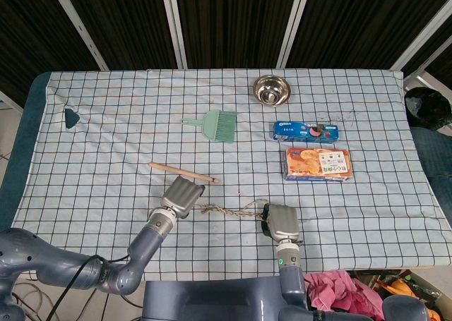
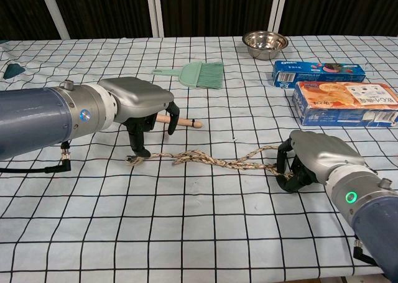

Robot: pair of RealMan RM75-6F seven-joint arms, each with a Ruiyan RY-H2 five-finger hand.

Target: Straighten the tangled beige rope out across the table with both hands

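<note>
Beige and frayed, the rope (image 1: 224, 209) lies in a loose twisted line near the front edge of the checked tablecloth (image 1: 106, 123), seen from the head camera. The left hand (image 1: 181, 194) sits over its 9 o'clock end and the right hand (image 1: 281, 222) over its 3 o'clock end; from this height I cannot tell how either set of fingers lies. At 12 o'clock from the left hand is a wooden stick (image 1: 182, 171), and further up a green brush (image 1: 214, 124). Toward 1 o'clock stands a steel bowl (image 1: 272, 89), with a blue biscuit pack (image 1: 306, 130) and an orange box (image 1: 318, 164) below it.

From the chest camera, the rope (image 2: 205, 160) runs between the two hands. The left hand (image 2: 138, 104) has its dark fingers (image 2: 138, 143) pointing down, the tips touching the rope's 9 o'clock end; whether they pinch it I cannot tell. The right hand (image 2: 311, 158) is curled in around the 3 o'clock end, holding it. The wooden stick (image 2: 183, 120) lies just behind the left hand.
</note>
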